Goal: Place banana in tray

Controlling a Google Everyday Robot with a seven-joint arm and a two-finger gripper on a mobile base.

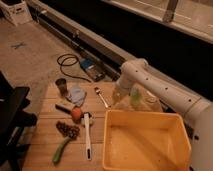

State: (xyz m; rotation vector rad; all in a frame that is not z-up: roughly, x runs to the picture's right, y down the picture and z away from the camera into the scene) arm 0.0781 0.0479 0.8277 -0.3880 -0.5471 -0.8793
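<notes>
My gripper (pixel 120 98) is at the end of the white arm that reaches in from the right. It is a little above the table top, just beyond the far left corner of the tray (pixel 111 131), a big deep yellow bin. The gripper is shut on the banana (pixel 123 104), which shows only as a pale yellowish sliver at its tip, now above the table. An upright yellow-green cup (pixel 136 97) stands right beside the gripper.
On the wooden table (pixel 42 136) lie a spoon (pixel 101 96), a metal cup (pixel 61 86), a blue cloth (pixel 77 94), an orange (pixel 76 114), grapes (pixel 67 130), a green vegetable (pixel 61 150) and a white utensil (pixel 87 135). A black chair (pixel 12 117) stands to the left.
</notes>
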